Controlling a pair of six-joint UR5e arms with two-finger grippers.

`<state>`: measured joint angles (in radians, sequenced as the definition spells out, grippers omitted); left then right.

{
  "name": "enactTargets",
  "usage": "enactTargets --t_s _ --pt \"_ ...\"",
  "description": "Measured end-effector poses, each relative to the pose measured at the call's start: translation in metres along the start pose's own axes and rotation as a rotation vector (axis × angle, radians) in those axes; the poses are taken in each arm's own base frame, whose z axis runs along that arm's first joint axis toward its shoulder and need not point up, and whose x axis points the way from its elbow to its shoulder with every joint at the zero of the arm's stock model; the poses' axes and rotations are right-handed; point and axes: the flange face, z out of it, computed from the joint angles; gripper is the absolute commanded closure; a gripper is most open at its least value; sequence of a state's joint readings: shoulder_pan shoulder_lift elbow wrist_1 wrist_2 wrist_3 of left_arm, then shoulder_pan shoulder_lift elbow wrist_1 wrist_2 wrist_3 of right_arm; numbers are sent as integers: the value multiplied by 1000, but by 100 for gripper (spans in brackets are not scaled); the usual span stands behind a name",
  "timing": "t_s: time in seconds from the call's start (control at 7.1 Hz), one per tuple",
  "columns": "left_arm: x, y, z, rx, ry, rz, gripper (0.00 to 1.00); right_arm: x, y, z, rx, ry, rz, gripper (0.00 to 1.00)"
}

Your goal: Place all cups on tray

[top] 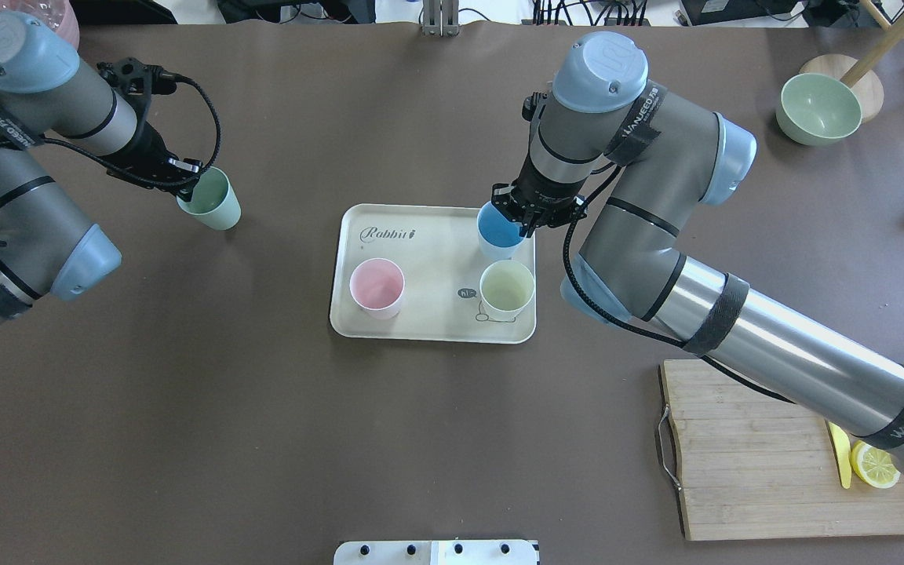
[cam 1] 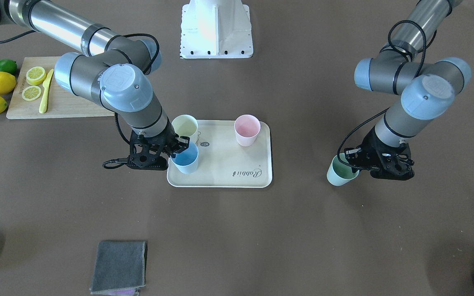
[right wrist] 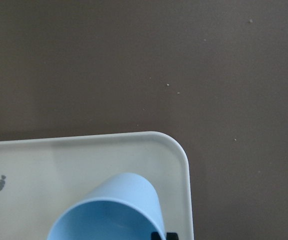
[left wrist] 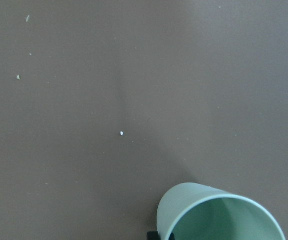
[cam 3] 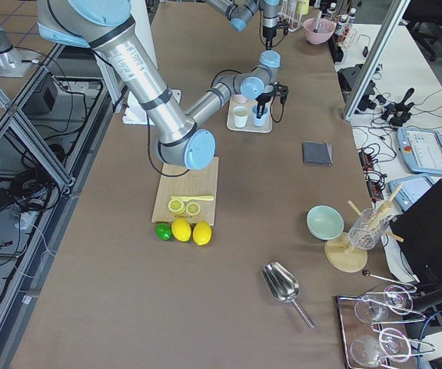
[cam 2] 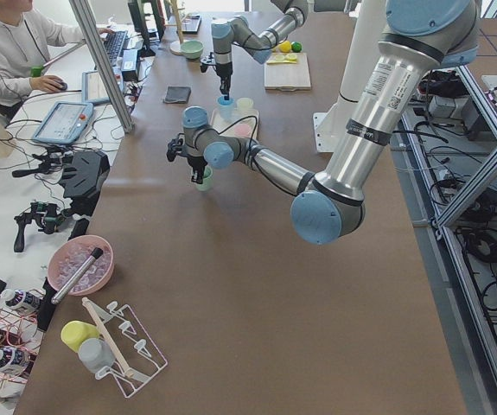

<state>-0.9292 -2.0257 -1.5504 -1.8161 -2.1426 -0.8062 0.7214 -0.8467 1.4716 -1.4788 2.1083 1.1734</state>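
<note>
The cream tray [top: 428,243] lies mid-table. On it stand the pale pink cup [top: 377,287] and the pale yellow cup [top: 506,289]. My right gripper [top: 529,222] is shut on the rim of the light blue cup [top: 499,230], held slightly tilted over the tray's far right corner; I cannot tell if it touches the tray. My left gripper [top: 189,187] is shut on the rim of the mint green cup [top: 213,200], tilted over bare table, well left of the tray. The left wrist view shows this cup [left wrist: 219,215]. The right wrist view shows the blue cup [right wrist: 108,210] over the tray [right wrist: 83,155].
A wooden cutting board [top: 766,455] with lemon slices and a yellow knife lies near right. A pale green bowl [top: 819,108] stands far right. A mauve pot [top: 56,20] is far left. A grey cloth [cam 1: 118,266] lies at the far edge.
</note>
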Motion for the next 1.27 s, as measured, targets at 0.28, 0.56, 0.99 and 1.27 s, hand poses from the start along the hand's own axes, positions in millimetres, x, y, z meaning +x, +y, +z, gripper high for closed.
enactTargets --t_s 0.28,0.56,0.99,1.27 --pt "55 -7 -29 -6 34 -78 100 2 -4 1 6 6 -5 0" --pt "122 1 -27 -27 70 -134 100 11 -21 -19 7 -16 -13 0" --pt "198 22 2 -40 66 -174 100 65 -53 -59 -5 -60 -39 0" --pt "229 27 19 -44 53 -184 100 112 -62 -67 8 -48 -85 0"
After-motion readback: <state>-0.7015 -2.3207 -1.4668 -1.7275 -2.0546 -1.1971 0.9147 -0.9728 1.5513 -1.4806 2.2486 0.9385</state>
